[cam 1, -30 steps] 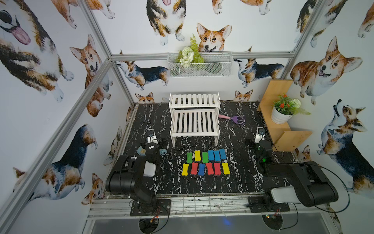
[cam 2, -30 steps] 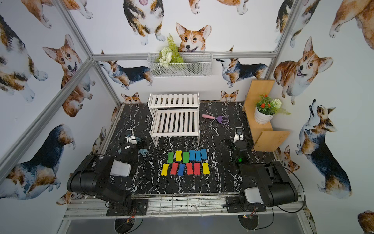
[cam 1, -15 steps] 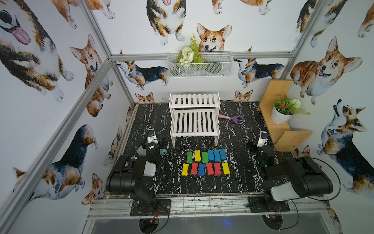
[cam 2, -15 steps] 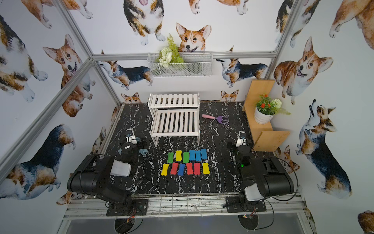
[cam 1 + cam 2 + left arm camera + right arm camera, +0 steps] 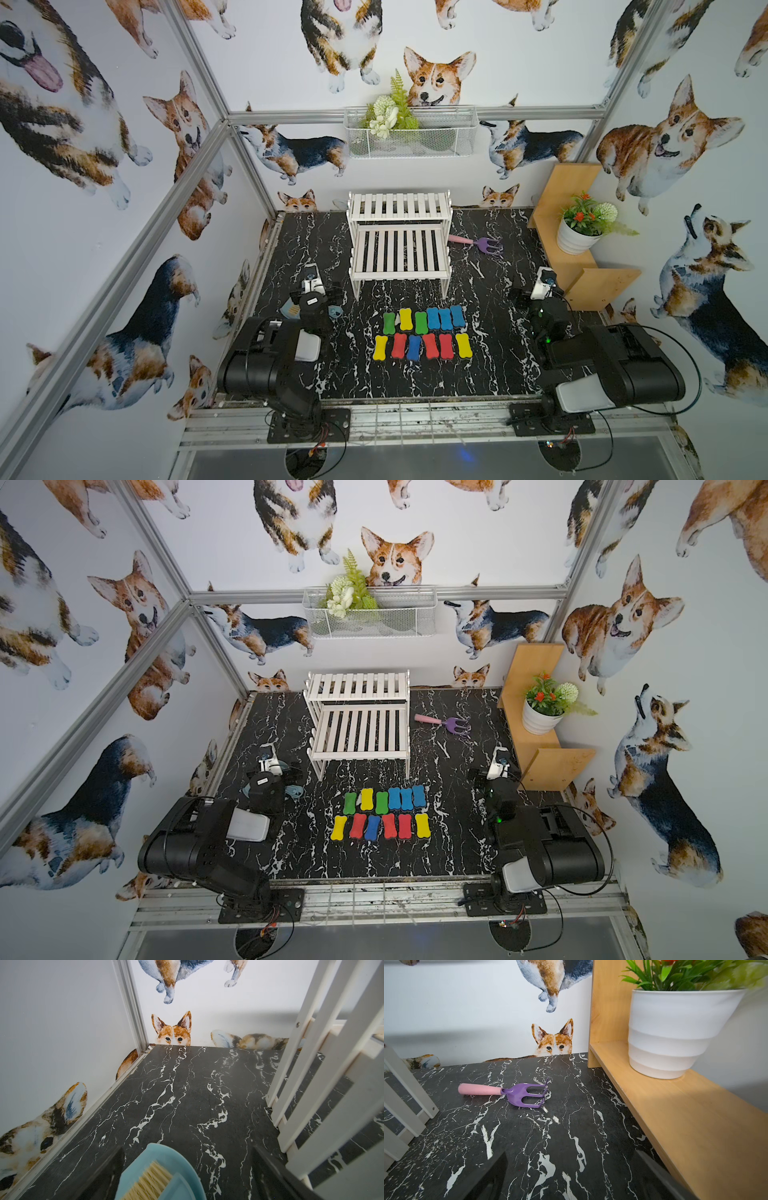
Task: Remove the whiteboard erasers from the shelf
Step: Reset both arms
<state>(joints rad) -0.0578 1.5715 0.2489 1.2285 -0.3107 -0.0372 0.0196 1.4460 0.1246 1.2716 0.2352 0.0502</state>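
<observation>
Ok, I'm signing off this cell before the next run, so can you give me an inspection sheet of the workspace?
Surface: black marble table, no spills seen.
Job's things: twelve erasers lie in two rows on the table in front of the rack; none seen on the rack.
Clutter: fork on the table beside the rack; dustpan below the left gripper.
Grippers: left gripper open, empty; right gripper open, empty.
Cables: black cable loops beyond the table's right edge.
Surroundings: tan shelf bearing a plant; basket on the back wall.
</observation>
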